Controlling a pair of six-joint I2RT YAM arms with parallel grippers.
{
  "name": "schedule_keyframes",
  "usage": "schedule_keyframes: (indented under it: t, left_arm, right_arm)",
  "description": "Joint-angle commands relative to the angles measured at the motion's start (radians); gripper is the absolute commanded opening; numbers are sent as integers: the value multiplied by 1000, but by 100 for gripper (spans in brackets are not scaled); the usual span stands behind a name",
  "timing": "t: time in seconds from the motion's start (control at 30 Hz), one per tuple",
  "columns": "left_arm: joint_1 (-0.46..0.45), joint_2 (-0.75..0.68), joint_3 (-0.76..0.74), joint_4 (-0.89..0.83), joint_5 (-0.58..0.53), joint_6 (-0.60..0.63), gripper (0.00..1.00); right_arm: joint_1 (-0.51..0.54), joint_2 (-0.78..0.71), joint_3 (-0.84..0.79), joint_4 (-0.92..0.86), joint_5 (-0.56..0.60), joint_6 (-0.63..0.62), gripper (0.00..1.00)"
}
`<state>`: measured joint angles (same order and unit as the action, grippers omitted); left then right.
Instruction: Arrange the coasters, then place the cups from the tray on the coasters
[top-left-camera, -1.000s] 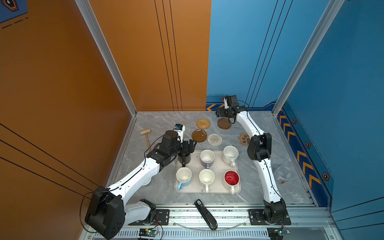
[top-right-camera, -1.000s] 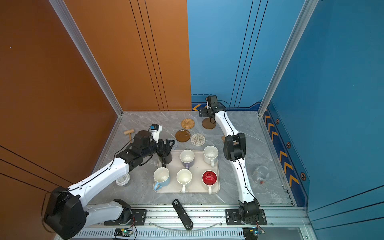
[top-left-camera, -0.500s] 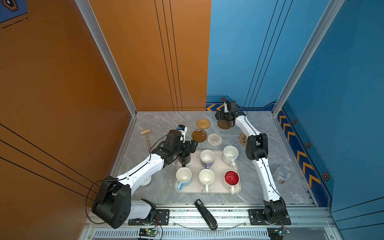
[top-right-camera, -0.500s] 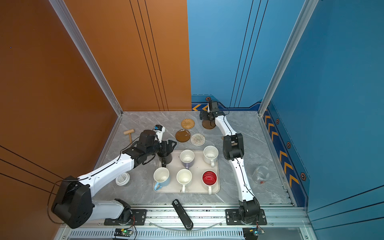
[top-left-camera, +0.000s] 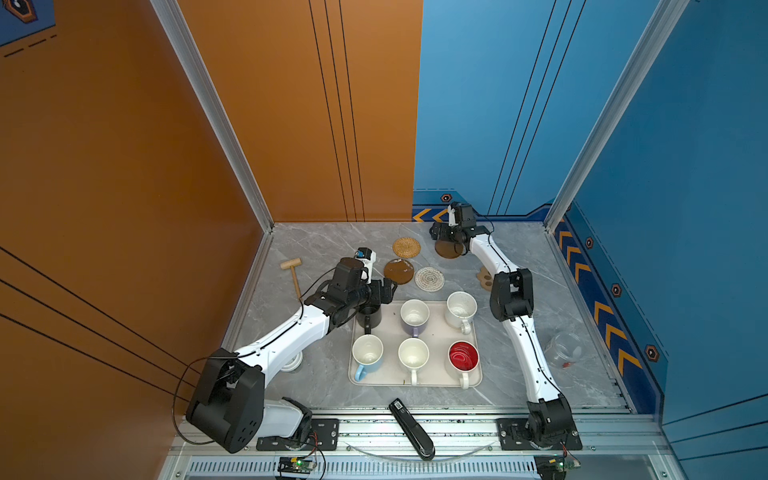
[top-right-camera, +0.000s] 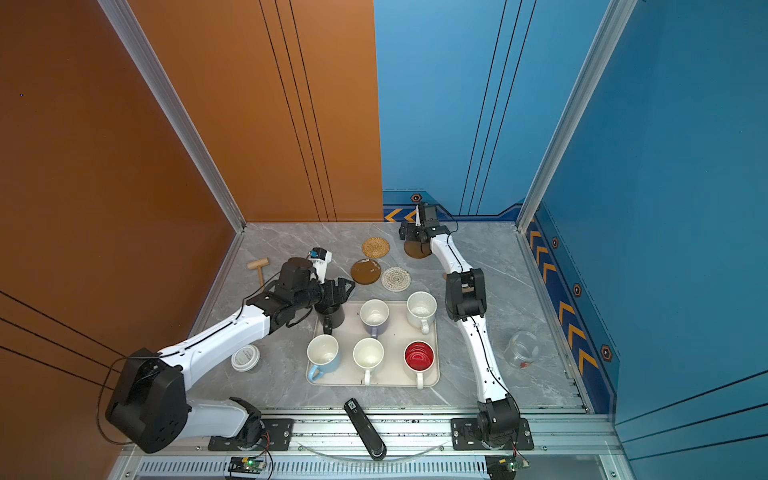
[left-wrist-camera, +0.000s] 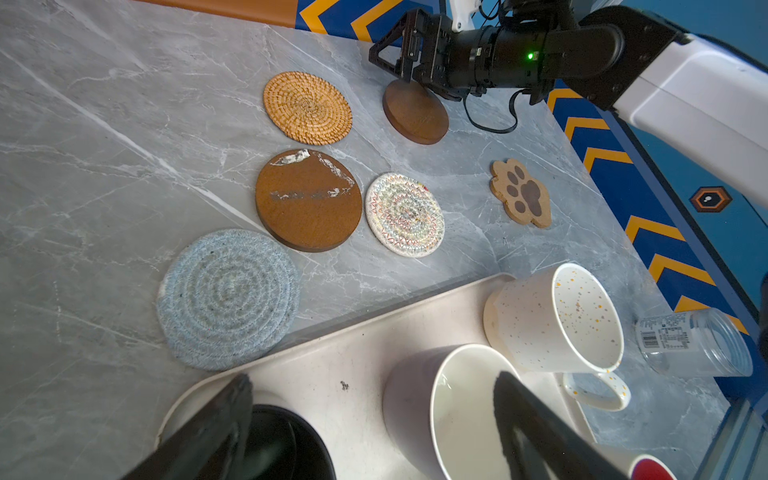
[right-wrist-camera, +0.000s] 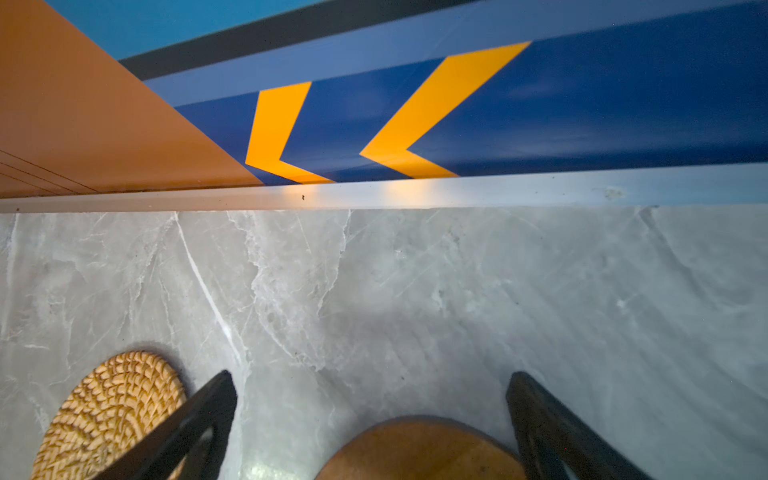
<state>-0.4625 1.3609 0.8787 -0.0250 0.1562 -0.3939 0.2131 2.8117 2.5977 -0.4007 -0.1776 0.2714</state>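
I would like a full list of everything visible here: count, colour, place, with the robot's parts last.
coasters: six; woven tan, two brown discs, white crocheted, grey crocheted, brown paw; table behind tray
mugs: six; black, lavender, speckled cream, light blue, white, white with red inside; on tray
tray: one, cream, table centre
mallet: one, wooden, left side
lid: one, white, front left
jar: one, clear, right side, standing upright
handheld device: one, black, front edge
left gripper: open, near black mug
right gripper: open, at far brown disc
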Motion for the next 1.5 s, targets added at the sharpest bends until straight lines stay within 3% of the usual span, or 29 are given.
schedule_keyframes:
  t: [0.0,0.47,0.77,1.27,1.47]
  left_arm:
    - [7,2,25,10,15,-9,91]
    - [5,-15,4,23,20,-11,91]
    - [10,-52,-28,37,19,-11,92]
    - [19,-133,-86,43,13,-8,92]
    - [25,-155,-98,45,11,-8,92]
  right_arm:
    - [-3,17,28,12,-25,19,100]
    - [1,-46,-16,-224,-35,-73,100]
    - [42,-93,-36,-369,97,-203,100]
    - [81,-132,-40,-510,225,-276,97]
    - [76,-171,-114,-530,231,-265,95]
